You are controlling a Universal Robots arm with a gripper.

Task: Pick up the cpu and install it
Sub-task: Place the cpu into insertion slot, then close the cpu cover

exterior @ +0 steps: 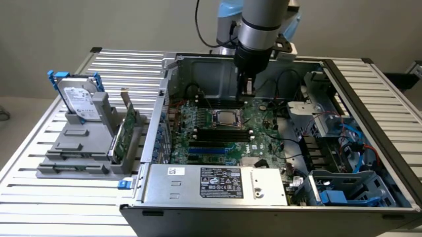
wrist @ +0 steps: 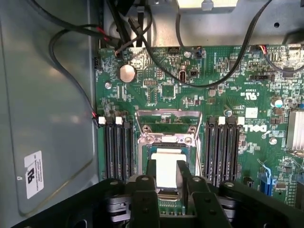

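Observation:
The cpu (exterior: 226, 119), a small silver square, lies flat in the metal-framed socket (exterior: 212, 120) on the green motherboard inside the open computer case. My gripper (exterior: 247, 93) hangs above the board, just behind the socket in the exterior view, clear of the chip. In the wrist view the cpu (wrist: 166, 156) shows beneath and between my two dark fingers (wrist: 151, 176), which stand apart with a gap and hold nothing. The socket's hinged metal frame (wrist: 168, 118) lies folded back beyond the chip.
Black memory slots (wrist: 118, 147) flank the socket on both sides. Black cables (wrist: 71, 33) loop near the case wall (wrist: 47, 118). On the exterior view's left, a grey holder (exterior: 86, 148) carries a hard drive (exterior: 79, 101) in blue brackets and a green card (exterior: 125, 131). The power supply (exterior: 224, 182) sits in front.

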